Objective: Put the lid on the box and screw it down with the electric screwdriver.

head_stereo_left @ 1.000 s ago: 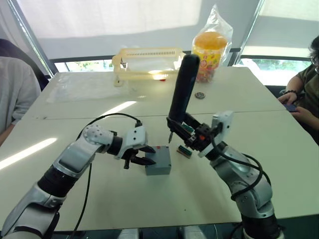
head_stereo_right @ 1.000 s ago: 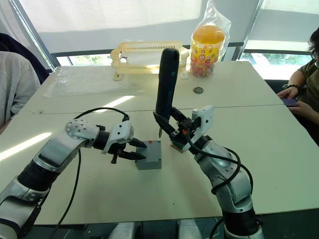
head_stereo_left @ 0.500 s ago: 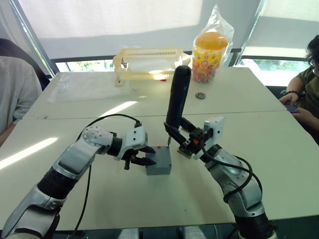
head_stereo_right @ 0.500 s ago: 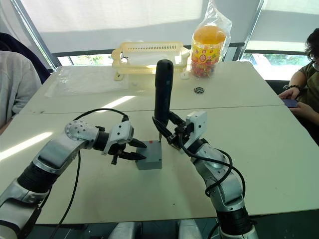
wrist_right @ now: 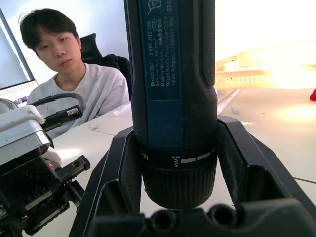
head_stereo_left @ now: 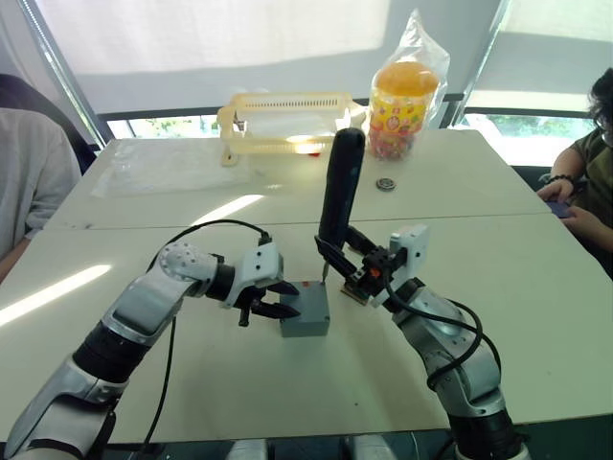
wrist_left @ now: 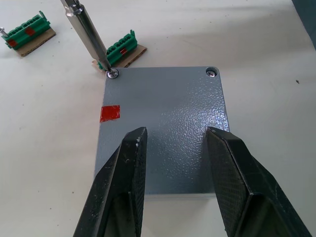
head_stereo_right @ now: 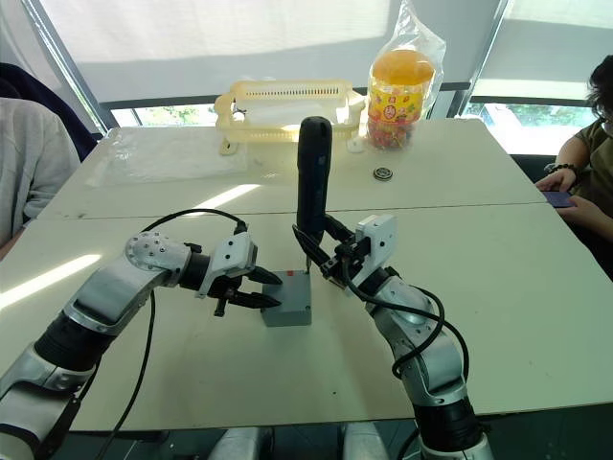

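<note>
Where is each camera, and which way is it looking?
Left eye view: on the head, looking down over both arms at the box on the table.
Right eye view: beside it, facing the same scene.
Left wrist view: on the left arm, looking along the open left gripper at the lid and the bit on a corner screw.
Right wrist view: on the right arm, looking along the right gripper clamping the electric screwdriver, toward a seated person.
Shared: both wrist views show the electric screwdriver.

Bright window backlight glares on the table [head_stereo_left: 536, 316] (soft shadows).
</note>
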Tool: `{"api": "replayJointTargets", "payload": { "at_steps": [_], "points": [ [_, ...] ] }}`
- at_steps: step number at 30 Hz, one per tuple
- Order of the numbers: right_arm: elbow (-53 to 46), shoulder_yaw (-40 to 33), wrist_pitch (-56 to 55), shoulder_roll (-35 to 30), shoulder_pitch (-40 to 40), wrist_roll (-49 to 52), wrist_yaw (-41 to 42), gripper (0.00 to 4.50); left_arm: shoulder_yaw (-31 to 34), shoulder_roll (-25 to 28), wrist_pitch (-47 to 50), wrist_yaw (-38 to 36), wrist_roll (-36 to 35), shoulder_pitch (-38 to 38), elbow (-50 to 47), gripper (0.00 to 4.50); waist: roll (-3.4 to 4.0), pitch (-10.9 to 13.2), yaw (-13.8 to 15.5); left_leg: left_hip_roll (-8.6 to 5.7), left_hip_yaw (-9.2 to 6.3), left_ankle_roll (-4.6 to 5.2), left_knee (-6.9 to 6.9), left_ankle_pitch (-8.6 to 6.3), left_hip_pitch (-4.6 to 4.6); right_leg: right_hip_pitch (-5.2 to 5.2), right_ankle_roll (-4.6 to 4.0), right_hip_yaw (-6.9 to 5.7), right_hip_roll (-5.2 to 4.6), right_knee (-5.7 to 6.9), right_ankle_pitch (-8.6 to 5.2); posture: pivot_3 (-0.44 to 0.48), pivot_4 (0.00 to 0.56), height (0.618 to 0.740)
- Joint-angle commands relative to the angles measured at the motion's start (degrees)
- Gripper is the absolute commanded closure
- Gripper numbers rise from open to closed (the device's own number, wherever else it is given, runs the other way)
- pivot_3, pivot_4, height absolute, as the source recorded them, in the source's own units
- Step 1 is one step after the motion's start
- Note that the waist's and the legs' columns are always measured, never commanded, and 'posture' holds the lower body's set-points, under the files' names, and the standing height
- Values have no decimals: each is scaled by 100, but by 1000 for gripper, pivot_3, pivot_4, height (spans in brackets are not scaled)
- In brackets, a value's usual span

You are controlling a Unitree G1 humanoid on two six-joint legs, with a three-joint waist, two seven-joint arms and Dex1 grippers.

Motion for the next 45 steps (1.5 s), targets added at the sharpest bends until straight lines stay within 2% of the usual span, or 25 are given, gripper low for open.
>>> {"api": "replayJointTargets", "payload": {
  "at_steps": [1, 36, 45],
  "points": [
    [-340, -88, -230, 68, -205, 42, 0, 2735, -185, 25, 145, 38, 194, 129, 129, 2627, 0, 0, 0, 0, 0, 0, 0, 0, 0, 0, 0, 0, 0, 0, 0, 0, 150, 740],
    [-850, 102, 22, 99, 45, 120, -150, 2735, -268, -23, 133, 25, 234, 55, 139, 2627, -1, -1, 16, 0, -1, 0, 1, 0, 0, 2, 0, -1, -1, 0, 0, 0, 150, 740],
    [-660, 130, -146, 76, 160, 8, -139, 2735, -261, -31, 152, 30, 232, 60, 119, 2627, -1, -2, 20, 0, -1, 0, 1, 0, 0, 2, 0, -1, -1, 0, 0, 0, 150, 740]
  ]
}}
